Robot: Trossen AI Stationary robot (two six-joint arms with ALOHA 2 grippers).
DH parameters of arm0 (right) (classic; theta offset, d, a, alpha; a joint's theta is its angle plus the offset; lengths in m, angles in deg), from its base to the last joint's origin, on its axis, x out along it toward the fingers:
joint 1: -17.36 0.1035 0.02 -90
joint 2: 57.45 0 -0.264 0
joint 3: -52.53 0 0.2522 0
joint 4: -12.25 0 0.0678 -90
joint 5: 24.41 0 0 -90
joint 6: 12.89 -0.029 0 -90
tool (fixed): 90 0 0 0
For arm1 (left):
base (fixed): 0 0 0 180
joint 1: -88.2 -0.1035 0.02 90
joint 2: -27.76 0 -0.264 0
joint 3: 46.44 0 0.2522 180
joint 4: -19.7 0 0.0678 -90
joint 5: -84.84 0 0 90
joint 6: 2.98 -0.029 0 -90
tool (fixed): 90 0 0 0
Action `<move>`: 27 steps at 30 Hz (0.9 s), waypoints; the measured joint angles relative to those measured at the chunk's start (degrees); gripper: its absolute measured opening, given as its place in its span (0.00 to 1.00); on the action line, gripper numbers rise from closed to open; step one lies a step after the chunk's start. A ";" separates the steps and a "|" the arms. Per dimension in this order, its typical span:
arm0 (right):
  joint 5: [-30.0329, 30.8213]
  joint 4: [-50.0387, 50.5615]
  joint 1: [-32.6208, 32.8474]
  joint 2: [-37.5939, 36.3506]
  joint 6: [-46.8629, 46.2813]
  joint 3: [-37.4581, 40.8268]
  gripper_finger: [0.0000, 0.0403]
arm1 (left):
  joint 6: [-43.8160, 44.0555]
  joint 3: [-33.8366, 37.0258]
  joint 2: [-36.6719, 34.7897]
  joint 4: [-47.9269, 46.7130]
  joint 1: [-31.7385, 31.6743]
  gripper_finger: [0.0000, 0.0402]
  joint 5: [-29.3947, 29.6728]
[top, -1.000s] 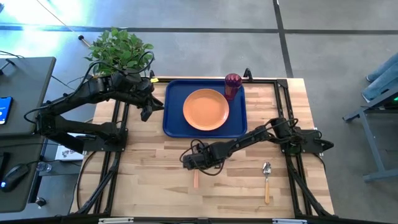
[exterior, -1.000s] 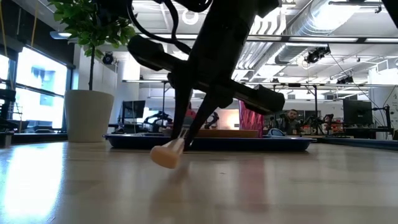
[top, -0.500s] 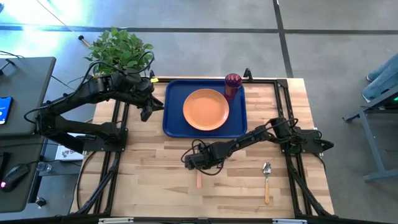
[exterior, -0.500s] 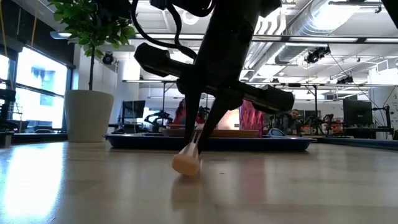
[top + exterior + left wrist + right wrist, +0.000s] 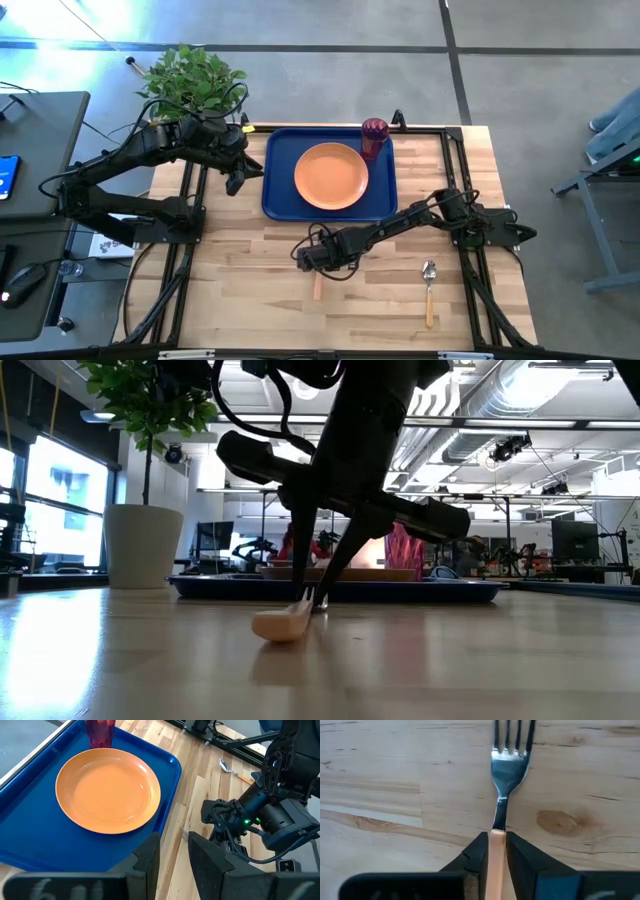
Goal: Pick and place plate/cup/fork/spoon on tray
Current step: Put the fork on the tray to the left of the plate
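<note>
The fork [image 5: 509, 765] lies on the bare wood in front of the tray, tines toward the far edge. Its wooden handle [image 5: 317, 288] points toward the near edge. My right gripper [image 5: 320, 262] stands over it, opening around the handle. The orange plate [image 5: 331, 176] lies flat in the dark-blue tray [image 5: 278, 190]. The dark-red cup [image 5: 374, 136] stands upright in the tray's far right corner. The spoon [image 5: 429, 290] lies on the table at the near right. My left gripper [image 5: 238, 172] hangs open and empty beside the tray's left rim. My right gripper has loosened, with the fork's wooden handle [image 5: 497, 845] still between its two fingers, close to where the handle joins the metal neck. The fingers [image 5: 318, 585] come from above, pointing down, and lie across the handle. The handle's free end [image 5: 276, 626] is down at the table top.
A potted plant [image 5: 192, 80] stands at the table's far left corner, behind my left arm. Bare wood lies between the tray's near rim and the table's near edge. A dark side desk [image 5: 35, 150] stands off the table's left.
My right gripper has begun to open around the fork. In the low view the handle's free end has swung to one side and back, and has dropped from a little above the table to the table top.
</note>
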 joint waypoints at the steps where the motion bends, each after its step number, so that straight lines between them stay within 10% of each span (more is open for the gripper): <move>1: 0.00 0.00 0.00 0.00 0.02 0.00 0.15 | -0.32 0.00 0.00 0.00 0.00 0.22 0.00; 16: 4.79 2.97 -1.30 -3.53 3.50 0.00 0.15 | 0.72 0.00 0.00 -0.01 0.02 0.22 -0.02; 27: 17.48 7.98 -4.87 -15.91 22.97 0.02 0.15 | 8.36 -0.02 0.34 -0.06 0.02 0.22 0.27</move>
